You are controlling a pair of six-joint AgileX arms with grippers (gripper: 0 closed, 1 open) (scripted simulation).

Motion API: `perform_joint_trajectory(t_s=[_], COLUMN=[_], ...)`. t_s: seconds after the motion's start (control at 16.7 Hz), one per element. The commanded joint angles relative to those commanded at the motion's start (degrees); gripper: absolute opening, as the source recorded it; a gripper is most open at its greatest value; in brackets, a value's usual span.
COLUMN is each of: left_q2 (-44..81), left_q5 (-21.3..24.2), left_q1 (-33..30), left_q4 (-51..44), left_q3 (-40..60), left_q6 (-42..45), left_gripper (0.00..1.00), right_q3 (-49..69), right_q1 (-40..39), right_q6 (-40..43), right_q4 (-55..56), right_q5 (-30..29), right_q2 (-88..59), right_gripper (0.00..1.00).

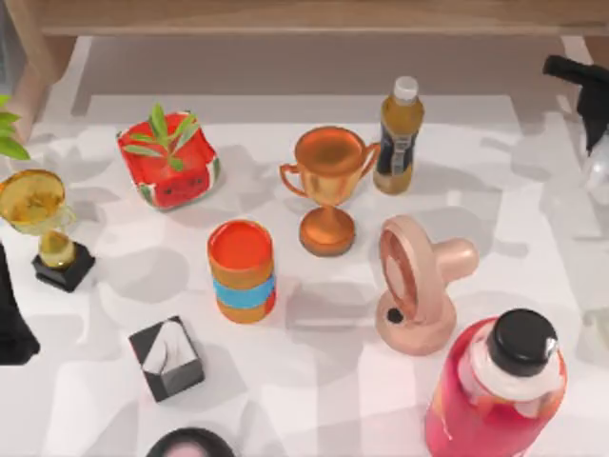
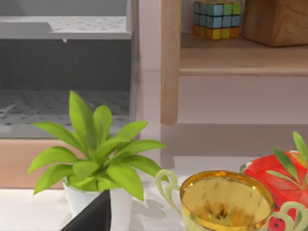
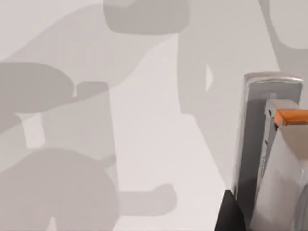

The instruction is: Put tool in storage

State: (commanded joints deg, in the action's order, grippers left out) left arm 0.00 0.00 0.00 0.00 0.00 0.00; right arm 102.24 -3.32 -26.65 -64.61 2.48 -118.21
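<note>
The tool (image 3: 267, 144) is a slim grey-and-white bar with an orange tab. It stands close up in the right wrist view, beside a dark finger (image 3: 225, 212) and high over the white table. My right gripper (image 1: 592, 143) hangs at the table's far right edge, shut on the tool, whose pale shape (image 1: 598, 181) shows just below the black arm. My left gripper (image 1: 13, 324) is parked at the left edge, beside the gold trophy (image 1: 38, 205). One of its fingers (image 2: 91, 216) shows dark in the left wrist view.
A wooden shelf unit (image 1: 304, 17) runs along the back, with a colour cube (image 2: 216, 13) on a shelf and a grey rack (image 2: 62, 72) beside it. The table is crowded with a bronze trophy (image 1: 328, 181), an amber bottle (image 1: 398, 138), a pink fan (image 1: 419, 286), a red bottle (image 1: 495, 395), an orange can (image 1: 242, 271), a tissue box (image 1: 166, 357), a watermelon planter (image 1: 169, 157) and a potted plant (image 2: 96, 149).
</note>
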Motion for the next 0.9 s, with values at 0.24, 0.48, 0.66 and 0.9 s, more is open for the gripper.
perform_joint_trajectory(t_s=[0.24,0.48,0.66,0.9], left_q2=[0.0,0.0,0.0,0.0], left_q5=[0.0,0.0,0.0,0.0], left_q1=[0.0,0.0,0.0,0.0], left_q4=[0.0,0.0,0.0,0.0], left_q3=[0.0,0.0,0.0,0.0], left_q6=[0.0,0.0,0.0,0.0], left_gripper=[1.0,1.0,1.0,1.0], right_q3=[12.21,26.16,36.49,47.86], right_q1=[8.53,18.6,23.66,25.6], right_q6=[5.68,15.97,25.78,38.53], right_q4=[-6.3,-11.18,-14.61,-20.23], right_q5=[1.29,1.53,1.26,-0.13], right_q2=[1.43,-6.45,-16.63,-30.59], right_gripper=[0.0,0.0,0.0,0.0])
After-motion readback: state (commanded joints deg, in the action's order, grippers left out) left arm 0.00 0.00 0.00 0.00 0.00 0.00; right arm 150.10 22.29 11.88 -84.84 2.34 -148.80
